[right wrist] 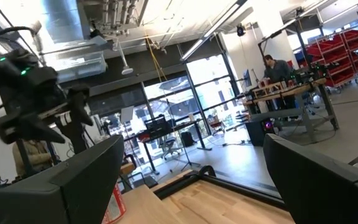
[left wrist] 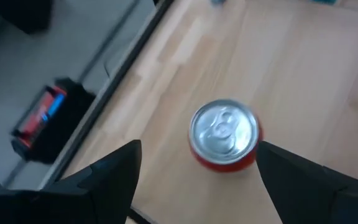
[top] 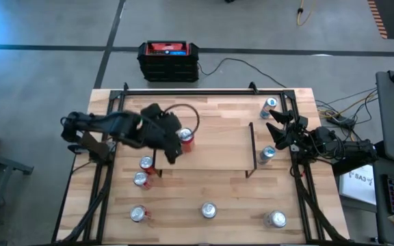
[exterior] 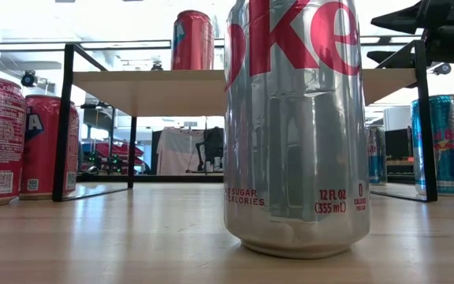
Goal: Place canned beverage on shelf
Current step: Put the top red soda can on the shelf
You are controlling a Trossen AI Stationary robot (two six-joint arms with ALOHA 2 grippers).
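The shelf (top: 217, 147) is a light-wood board on thin black legs in the middle of the table; it also shows in the low view (exterior: 156, 83). A red can (top: 185, 139) stands upright on its base near the shelf's left end, as the low view (exterior: 193, 39) shows. My left gripper (top: 180, 142) is open above this can. In the left wrist view its two fingers stand on either side of the can's silver top (left wrist: 224, 129), apart from it. My right gripper (top: 273, 128) is open and empty over the table's right side, beyond the shelf's right end.
Several cans stand on the table: two red ones (top: 143, 171) left of the shelf, three along the near edge (top: 208, 210), and blue ones at the right (top: 267, 154), (top: 271, 104). A silver can (exterior: 296, 126) fills the low view. A black-and-red box (top: 169, 60) sits on the floor beyond the table.
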